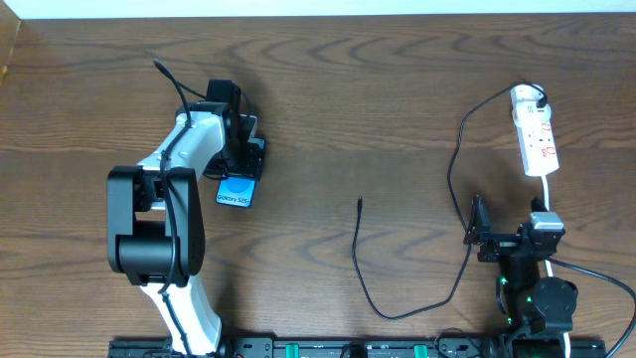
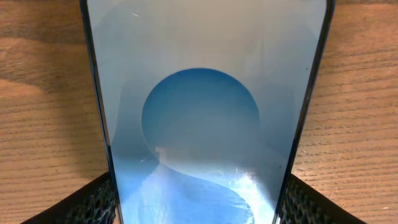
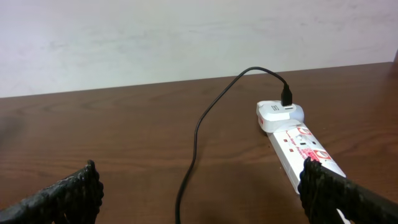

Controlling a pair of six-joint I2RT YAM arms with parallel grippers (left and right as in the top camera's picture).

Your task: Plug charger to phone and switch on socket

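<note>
**A:** Status of the left gripper (image 2: pixel 196 202)?

**B:** From where I stand, its jaws pinch the long edges of the slim, blue-screened phone (image 1: pixel 236 189), left of centre in the overhead frame.

**A:** Right gripper (image 3: pixel 199 171)?

**B:** Jaws spread wide, holding nothing, at lower right.

**A:** Cable routing?

**B:** The thin black charger cable (image 3: pixel 198 124) is plugged into the top end of the white power strip with red markings (image 1: pixel 538 134), upper right. Its small connector tip (image 1: pixel 359 203) lies on the brown wooden table (image 1: pixel 348 89) at frame centre, well apart from the phone.
</note>
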